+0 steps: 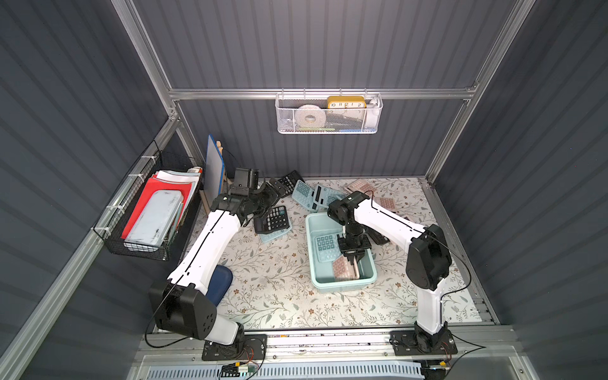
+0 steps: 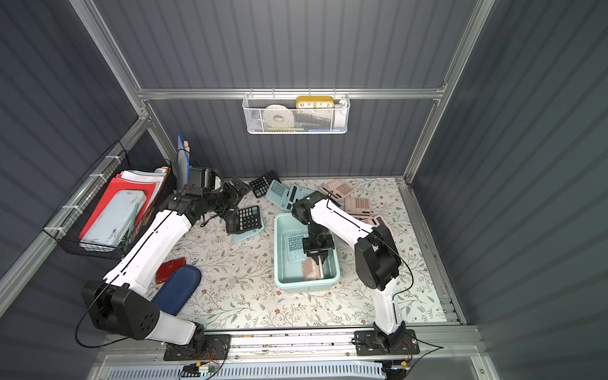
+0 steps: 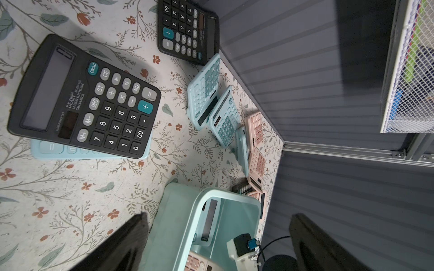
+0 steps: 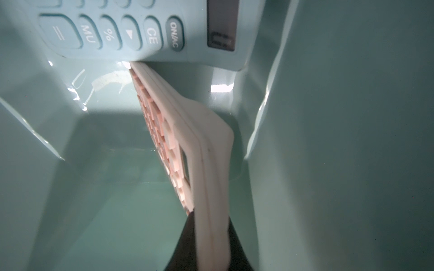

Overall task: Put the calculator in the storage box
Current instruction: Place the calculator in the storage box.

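Pink calculator (image 4: 187, 145): on edge inside storage box (image 1: 309, 243), clamped by right gripper (image 1: 353, 261), far end against blue calculator (image 1: 325, 245); left gripper (image 3: 218, 244) agape, empty.

The black calculator (image 3: 84, 98) reads "DEXIN 12-DIGIT ELECTRONIC CALCULATOR" and "AUTO POWER OFF", with keys ON/AC, CE, GT, MRC; the blue calculator (image 4: 141, 30) shows ON/AC, CE, MU, and the yellow clock (image 1: 346, 102) shows 10, 11, 12, 1, 2.

Robot lab cell, aluminium frame (image 1: 319, 93), grey ribbed walls (image 1: 312, 42), floral tabletop (image 1: 273, 289), mesh basket (image 1: 286, 121)
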Robot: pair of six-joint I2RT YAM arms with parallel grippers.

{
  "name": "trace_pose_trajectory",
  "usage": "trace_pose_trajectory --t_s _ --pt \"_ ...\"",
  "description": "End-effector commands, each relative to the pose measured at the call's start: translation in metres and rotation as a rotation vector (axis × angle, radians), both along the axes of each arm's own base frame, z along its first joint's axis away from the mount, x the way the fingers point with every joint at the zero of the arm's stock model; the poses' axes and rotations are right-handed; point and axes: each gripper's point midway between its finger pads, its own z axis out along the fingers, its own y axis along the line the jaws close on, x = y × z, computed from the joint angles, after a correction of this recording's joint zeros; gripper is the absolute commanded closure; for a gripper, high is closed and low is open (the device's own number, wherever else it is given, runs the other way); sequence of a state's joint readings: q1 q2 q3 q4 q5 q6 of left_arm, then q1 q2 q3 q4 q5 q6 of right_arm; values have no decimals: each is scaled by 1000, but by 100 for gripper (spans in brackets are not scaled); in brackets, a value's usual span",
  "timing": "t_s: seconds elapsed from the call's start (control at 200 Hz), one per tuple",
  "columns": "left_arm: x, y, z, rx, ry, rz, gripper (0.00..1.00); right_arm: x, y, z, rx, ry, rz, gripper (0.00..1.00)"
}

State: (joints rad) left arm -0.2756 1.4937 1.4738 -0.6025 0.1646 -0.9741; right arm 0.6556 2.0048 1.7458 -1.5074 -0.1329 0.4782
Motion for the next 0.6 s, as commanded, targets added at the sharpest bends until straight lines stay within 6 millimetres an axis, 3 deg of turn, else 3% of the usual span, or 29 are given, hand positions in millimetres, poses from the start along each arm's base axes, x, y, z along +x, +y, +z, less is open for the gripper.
trace_pose_trajectory --t_s 0.0,0.11,0.23,0.595 --pt "-1 -6 -10 12 18 -44 1 -11 -2 -16 -47 48 7 95" --pt "-1 -7 -8 12 16 -49 1 -9 -5 -6 -52 25 15 75" --pt "-4 -6 -8 17 24 -49 1 -4 -9 9 -61 -11 31 64" --pt "-18 4 -12 68 67 -46 1 10 -24 56 54 -107 -23 47"
